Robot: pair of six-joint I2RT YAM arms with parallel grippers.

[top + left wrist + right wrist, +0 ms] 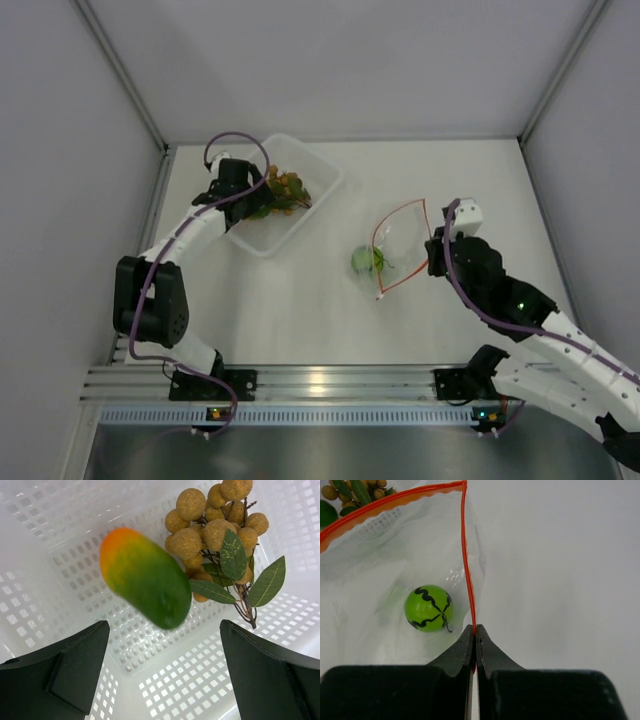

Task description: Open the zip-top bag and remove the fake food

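Observation:
The zip-top bag [402, 240] lies open at mid-table, its red-orange strip forming a wide loop. My right gripper [436, 252] is shut on the strip's edge [473, 625]. The round green ball with dark marks [428, 608] sits inside the bag [395, 545] and shows in the top view [364, 260]. My left gripper [243, 196] hangs over the clear tray [322, 168], fingers wide open [165, 675]. The orange-and-green mango [145, 585] is between and beyond them, untouched. The tan-brown ball cluster with leaves [215, 525] lies in the tray [60, 540], also in the top view [287, 188].
The perforated tray walls close in around my left fingers. Grey enclosure walls stand at the left, right and back of the white table [300, 310]. The aluminium rail [320, 385] runs along the near edge.

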